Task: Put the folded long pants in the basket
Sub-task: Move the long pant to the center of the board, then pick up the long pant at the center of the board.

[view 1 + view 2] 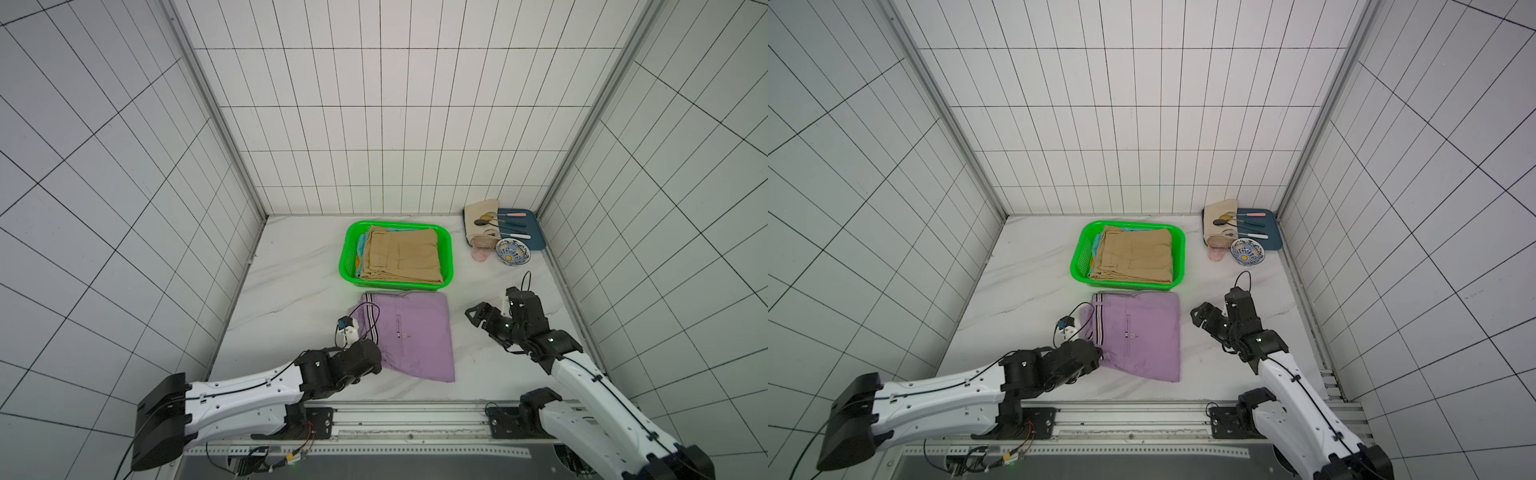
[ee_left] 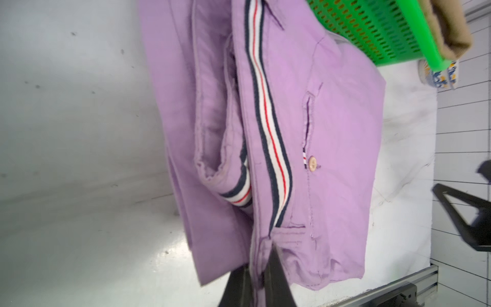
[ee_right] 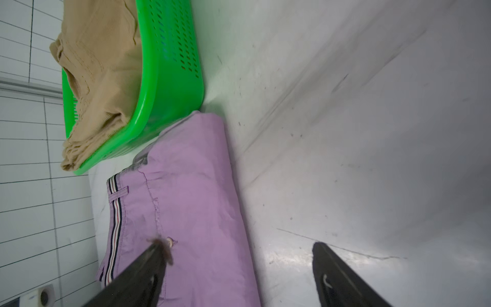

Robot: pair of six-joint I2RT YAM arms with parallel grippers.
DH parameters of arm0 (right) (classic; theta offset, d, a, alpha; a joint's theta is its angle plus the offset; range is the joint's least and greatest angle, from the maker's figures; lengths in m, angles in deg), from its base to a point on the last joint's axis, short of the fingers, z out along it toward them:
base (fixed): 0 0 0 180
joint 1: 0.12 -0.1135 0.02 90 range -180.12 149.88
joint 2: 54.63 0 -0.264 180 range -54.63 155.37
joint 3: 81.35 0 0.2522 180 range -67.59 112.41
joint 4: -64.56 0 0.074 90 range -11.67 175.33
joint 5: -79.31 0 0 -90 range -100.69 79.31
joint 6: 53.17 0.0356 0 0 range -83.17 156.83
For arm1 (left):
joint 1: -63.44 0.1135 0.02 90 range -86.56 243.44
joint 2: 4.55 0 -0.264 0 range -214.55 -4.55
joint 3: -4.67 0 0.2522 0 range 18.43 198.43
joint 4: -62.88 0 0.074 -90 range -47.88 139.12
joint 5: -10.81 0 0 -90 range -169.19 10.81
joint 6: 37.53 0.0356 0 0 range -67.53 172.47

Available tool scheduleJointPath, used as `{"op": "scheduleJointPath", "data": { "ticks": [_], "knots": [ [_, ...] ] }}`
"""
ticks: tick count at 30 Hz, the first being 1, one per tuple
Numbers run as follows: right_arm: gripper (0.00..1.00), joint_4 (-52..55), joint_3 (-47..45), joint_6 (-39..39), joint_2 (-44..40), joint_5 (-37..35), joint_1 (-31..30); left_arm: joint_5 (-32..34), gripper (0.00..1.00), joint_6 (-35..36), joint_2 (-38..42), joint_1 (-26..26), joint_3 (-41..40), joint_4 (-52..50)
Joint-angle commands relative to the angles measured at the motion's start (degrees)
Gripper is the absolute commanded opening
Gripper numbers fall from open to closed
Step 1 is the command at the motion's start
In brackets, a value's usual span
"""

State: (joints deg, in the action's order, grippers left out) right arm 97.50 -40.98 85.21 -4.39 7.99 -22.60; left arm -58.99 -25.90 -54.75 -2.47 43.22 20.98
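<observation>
The basket (image 1: 448, 257) stands at the middle rear of the bench (image 1: 299, 291). In it lies a stack of folded pants (image 1: 401, 255), with lower pairs (image 1: 362, 245) peeking out along the stack's left edge. Just before the basket a loose folded pair (image 1: 411, 336) lies on the bench. The left claw (image 2: 261, 276) pinches its near left corner, and the right claw (image 1: 477, 318) is to its right, apart from it. In the rear right corner lies a tray (image 1: 536, 237), a cloth (image 1: 478, 220) overlapping its left side and cutlery (image 1: 507, 226) across both. Before them a cup (image 1: 482, 249) sits left of a bowl (image 1: 513, 251).
</observation>
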Motion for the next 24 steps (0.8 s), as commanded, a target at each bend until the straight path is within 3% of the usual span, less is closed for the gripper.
{"op": "scheduleJointPath", "data": {
  "ticks": [1, 7, 8, 13, 19, 22, 24],
  "knots": [
    [0.89, -11.48, -2.38, 3.96, 5.75, 9.08, -2.11, 5.05, 0.0, -0.61, 4.45, 0.29, -4.07, 1.48],
    [0.89, -17.37, 0.64, 2.87, 17.68, 8.58, -9.37, 6.25, 0.02, 0.38, 4.32, 0.52, -1.15, -3.88],
    [0.88, -18.41, 1.06, 3.0, 19.4, 8.49, -10.39, 6.36, 0.08, 0.56, 3.71, 0.53, -0.3, -5.01],
    [0.87, -21.33, 2.83, 3.85, 25.89, 7.31, -12.46, 5.9, 0.59, 0.32, 1.22, 1.31, 0.69, -6.14],
    [0.8, -26.4, 3.55, 4.6, 33.01, 7.45, -13.1, 3.23, 0.73, 2.62, 0.67, 3.48, 2.43, -8.12],
    [0.65, -27.24, 4.39, 4.11, 35.71, 7.51, -13.22, 2.81, 0.75, 4.77, 1.86, 5.98, 3.64, -11.9],
    [0.45, -27.61, 4.72, 3.84, 36.91, 7.45, -13.29, 1.86, 0.84, 7.06, 3.34, 8.98, 4.04, -14.06]
  ]
}}
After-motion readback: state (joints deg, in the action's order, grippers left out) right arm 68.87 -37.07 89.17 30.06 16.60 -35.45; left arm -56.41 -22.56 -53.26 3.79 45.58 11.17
